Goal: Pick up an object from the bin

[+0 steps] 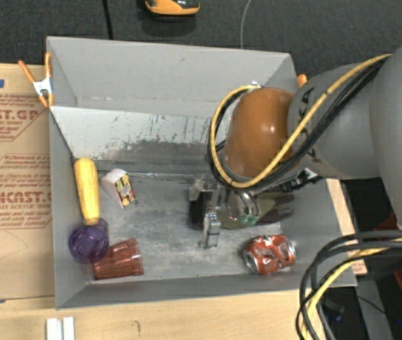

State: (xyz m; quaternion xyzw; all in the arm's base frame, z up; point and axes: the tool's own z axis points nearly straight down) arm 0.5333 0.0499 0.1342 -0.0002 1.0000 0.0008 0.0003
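My gripper (pixel 207 217) is low over the middle of the bin floor, reaching in under the orange dome. Nothing shows between its tips, and bare grey floor lies just left of it. Right beside it, partly hidden under the wrist, is a clear greenish thing (pixel 247 217). A crushed red and silver can (pixel 269 253) lies on the floor to the gripper's lower right, apart from it. A small white box with a printed label (pixel 120 187) rests further left, near the back wall.
Along the left wall lies a yellow cylinder (pixel 86 188). A purple ball (pixel 88 242) and a stack of reddish-brown cups (pixel 118 259) sit in the front left corner. The arm and its cables cover the bin's right side.
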